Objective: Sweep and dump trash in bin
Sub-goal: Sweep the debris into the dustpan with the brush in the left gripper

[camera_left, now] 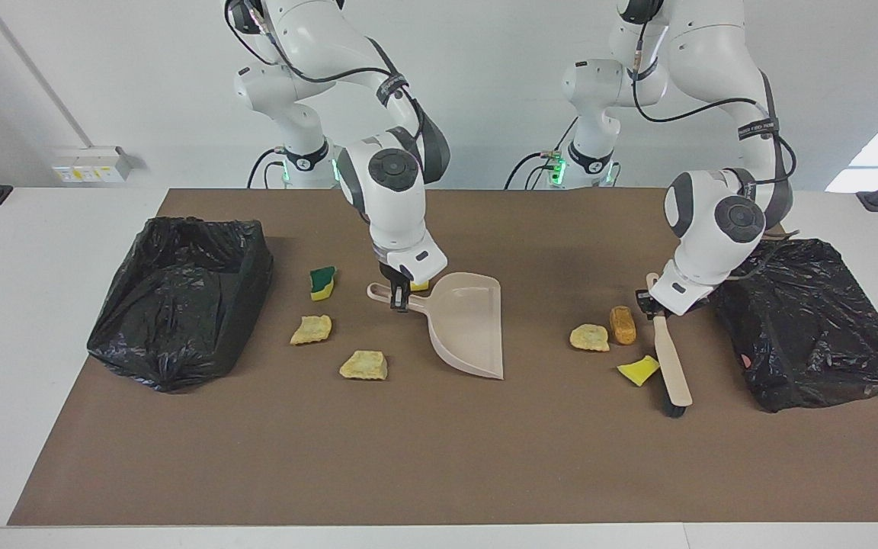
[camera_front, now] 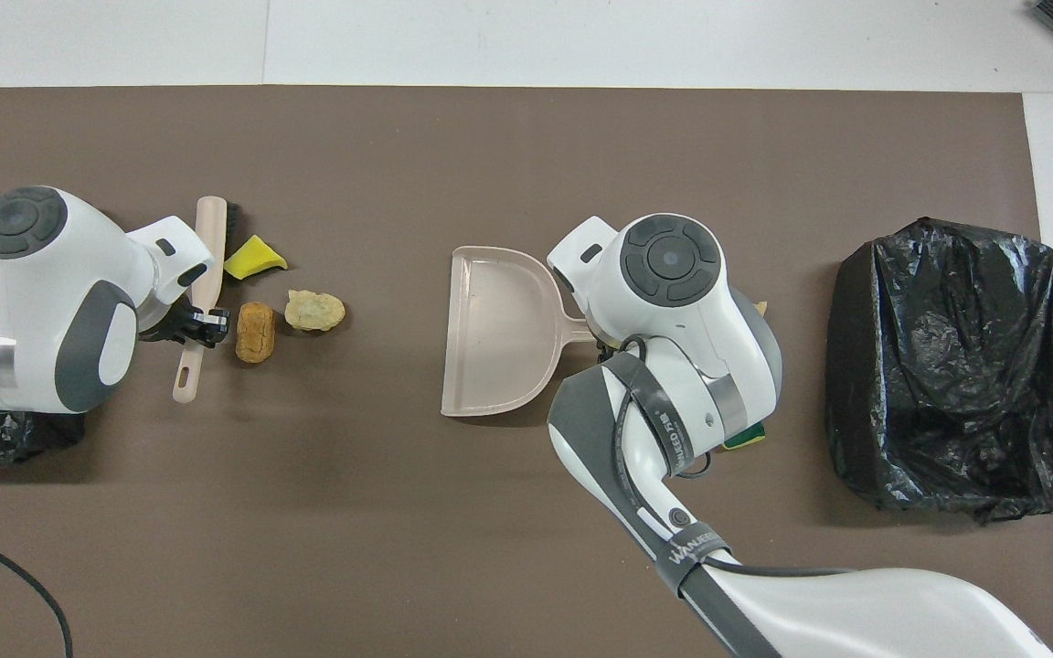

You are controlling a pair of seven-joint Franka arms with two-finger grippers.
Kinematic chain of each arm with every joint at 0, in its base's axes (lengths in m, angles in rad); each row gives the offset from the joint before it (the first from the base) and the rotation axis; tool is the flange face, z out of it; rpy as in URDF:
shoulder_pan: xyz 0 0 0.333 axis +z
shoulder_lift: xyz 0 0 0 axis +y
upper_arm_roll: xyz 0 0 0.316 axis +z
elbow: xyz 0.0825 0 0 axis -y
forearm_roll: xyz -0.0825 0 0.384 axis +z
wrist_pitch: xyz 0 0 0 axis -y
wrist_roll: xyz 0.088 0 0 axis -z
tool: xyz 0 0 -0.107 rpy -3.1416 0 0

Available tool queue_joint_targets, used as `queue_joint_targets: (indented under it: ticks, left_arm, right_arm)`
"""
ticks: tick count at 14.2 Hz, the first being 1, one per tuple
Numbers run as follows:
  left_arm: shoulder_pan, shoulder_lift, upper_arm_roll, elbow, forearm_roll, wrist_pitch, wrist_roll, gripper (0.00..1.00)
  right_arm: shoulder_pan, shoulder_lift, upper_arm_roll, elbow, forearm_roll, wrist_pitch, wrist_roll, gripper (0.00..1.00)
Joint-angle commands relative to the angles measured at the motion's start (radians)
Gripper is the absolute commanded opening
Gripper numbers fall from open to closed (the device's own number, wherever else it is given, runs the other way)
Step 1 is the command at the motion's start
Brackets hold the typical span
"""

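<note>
My right gripper (camera_left: 399,297) is shut on the handle of the beige dustpan (camera_left: 469,324), which rests on the mat with its mouth toward the left arm's end. My left gripper (camera_left: 648,305) is shut on the handle of the brush (camera_left: 671,366). The bristles touch a yellow trash chunk (camera_left: 637,370), beside an orange-brown chunk (camera_left: 623,325) and a beige one (camera_left: 589,337). Toward the right arm's end lie a green-and-yellow chunk (camera_left: 322,282) and two beige chunks (camera_left: 311,329) (camera_left: 364,365). A small yellow chunk (camera_left: 420,286) peeks out by the right gripper.
A bin lined with a black bag (camera_left: 180,297) stands at the right arm's end of the brown mat (camera_left: 439,457). A second black-bagged bin (camera_left: 812,320) stands at the left arm's end, close to the left arm. A white table border surrounds the mat.
</note>
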Motion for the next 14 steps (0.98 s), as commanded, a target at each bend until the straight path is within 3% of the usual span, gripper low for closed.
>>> queue_joint_targets:
  ticks: [1, 8, 14]
  left_arm:
    - [-0.063, -0.053, 0.005, -0.065, 0.022, -0.05, -0.089, 0.0]
    - [-0.137, -0.061, 0.0, -0.067, -0.007, -0.102, -0.11, 0.0]
    - [-0.263, -0.066, 0.0, -0.062, -0.136, -0.091, -0.152, 0.0]
  right_arm:
    - [-0.007, -0.025, 0.008, -0.055, 0.023, 0.055, -0.029, 0.0]
    - [-0.005, -0.02, 0.008, -0.057, 0.023, 0.076, -0.029, 0.0]
    - [0.022, 0.002, 0.008, -0.055, 0.025, 0.13, -0.024, 0.0]
